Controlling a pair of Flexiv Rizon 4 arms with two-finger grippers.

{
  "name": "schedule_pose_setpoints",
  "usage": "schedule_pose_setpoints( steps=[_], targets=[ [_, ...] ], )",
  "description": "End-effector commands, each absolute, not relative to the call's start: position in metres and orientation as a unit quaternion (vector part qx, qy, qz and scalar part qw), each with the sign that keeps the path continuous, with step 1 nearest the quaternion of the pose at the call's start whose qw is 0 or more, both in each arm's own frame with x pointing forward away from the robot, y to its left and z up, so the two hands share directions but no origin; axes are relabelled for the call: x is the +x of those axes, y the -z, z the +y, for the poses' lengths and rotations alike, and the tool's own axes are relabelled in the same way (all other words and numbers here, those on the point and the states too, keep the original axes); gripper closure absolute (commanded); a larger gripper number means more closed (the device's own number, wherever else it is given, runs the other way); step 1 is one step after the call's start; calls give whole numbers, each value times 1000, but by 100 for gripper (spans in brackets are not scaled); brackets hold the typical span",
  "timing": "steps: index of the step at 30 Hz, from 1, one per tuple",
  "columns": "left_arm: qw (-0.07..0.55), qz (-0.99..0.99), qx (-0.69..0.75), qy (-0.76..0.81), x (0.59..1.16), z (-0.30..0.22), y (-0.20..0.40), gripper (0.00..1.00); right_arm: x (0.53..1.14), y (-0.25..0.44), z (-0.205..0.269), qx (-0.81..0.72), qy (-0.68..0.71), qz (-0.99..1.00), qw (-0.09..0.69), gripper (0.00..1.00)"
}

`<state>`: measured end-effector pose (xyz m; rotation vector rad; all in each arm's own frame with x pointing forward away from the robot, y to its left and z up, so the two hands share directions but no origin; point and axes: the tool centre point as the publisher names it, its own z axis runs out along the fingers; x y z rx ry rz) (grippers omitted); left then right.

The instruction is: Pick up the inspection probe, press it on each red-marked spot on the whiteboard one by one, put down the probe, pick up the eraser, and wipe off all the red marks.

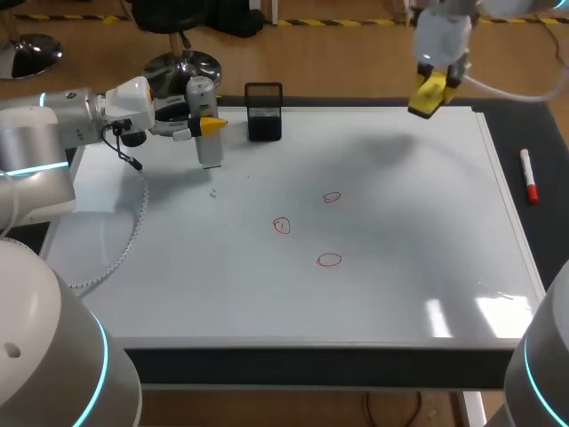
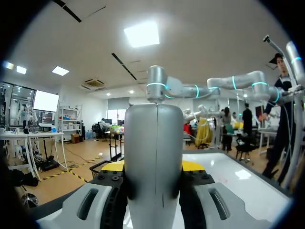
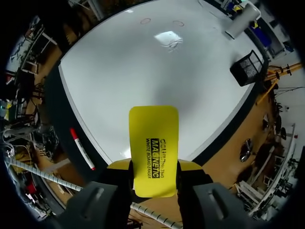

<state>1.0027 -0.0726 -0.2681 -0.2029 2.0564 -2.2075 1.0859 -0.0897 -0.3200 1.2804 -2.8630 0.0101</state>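
Observation:
The silver cylindrical probe [image 1: 205,133] [image 2: 155,157] stands upright over the whiteboard's [image 1: 400,231] back left part, and my left gripper [image 1: 212,126] [image 2: 153,167] is shut on it from the side. Three red circles [image 1: 332,197] [image 1: 282,225] [image 1: 329,260] are drawn near the board's middle, well away from the probe. High over the back right corner my right gripper [image 1: 433,84] [image 3: 153,167] is shut on the yellow eraser [image 1: 429,92] [image 3: 153,150]. The right wrist view shows the board [image 3: 143,67] below, with the probe [image 3: 243,21] far off.
A black mesh holder [image 1: 264,112] [image 3: 249,68] stands at the board's back edge, just right of the probe. A red marker [image 1: 529,176] [image 3: 82,149] lies on the dark table beyond the board's right edge. A white cable coil [image 1: 124,240] trails across the left side.

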Motion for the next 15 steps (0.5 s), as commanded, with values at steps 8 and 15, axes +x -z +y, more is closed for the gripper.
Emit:
schedule_pose_setpoints(
  steps=[8,15],
  targets=[
    [59,679,-66,729,1003,-73,268,100,1070,322,-105,389,-1,-921,-3,100],
    [59,679,-66,729,1003,-73,268,100,1069,323,-106,378,5,-926,-9,100]
  ],
)
